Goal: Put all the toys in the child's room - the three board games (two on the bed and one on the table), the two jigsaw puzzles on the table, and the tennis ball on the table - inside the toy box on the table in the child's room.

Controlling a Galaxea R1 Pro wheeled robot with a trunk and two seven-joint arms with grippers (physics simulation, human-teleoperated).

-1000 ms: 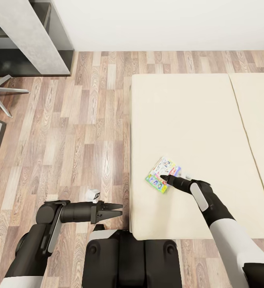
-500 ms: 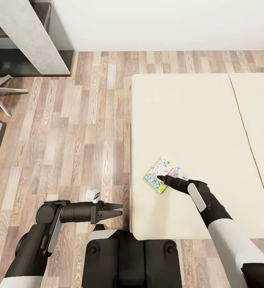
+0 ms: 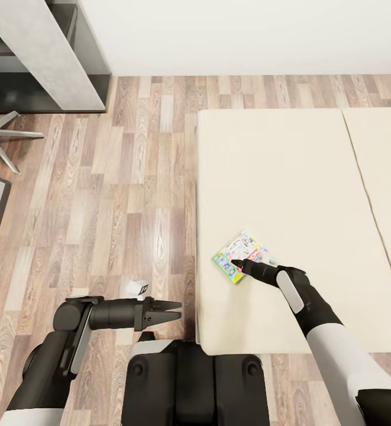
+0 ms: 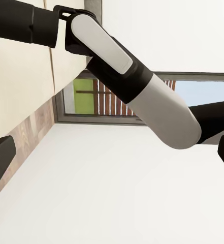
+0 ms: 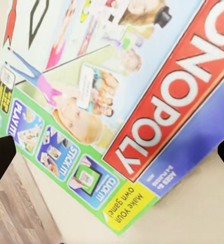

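Light is bright, even and shadow-soft across the head view: the white wall (image 3: 242,35) along the top of the frame is nearly blown out to flat white, the cream bed (image 3: 290,177) at centre right shows almost no shading, and the plank floor (image 3: 130,195) carries a pale sheen at centre left. In the right wrist view the board game (image 5: 117,96) is soft and slightly blurred, its print smeared toward the right edge. In the left wrist view a window (image 4: 106,99) at mid-frame glows with daylight above a featureless white lower half.
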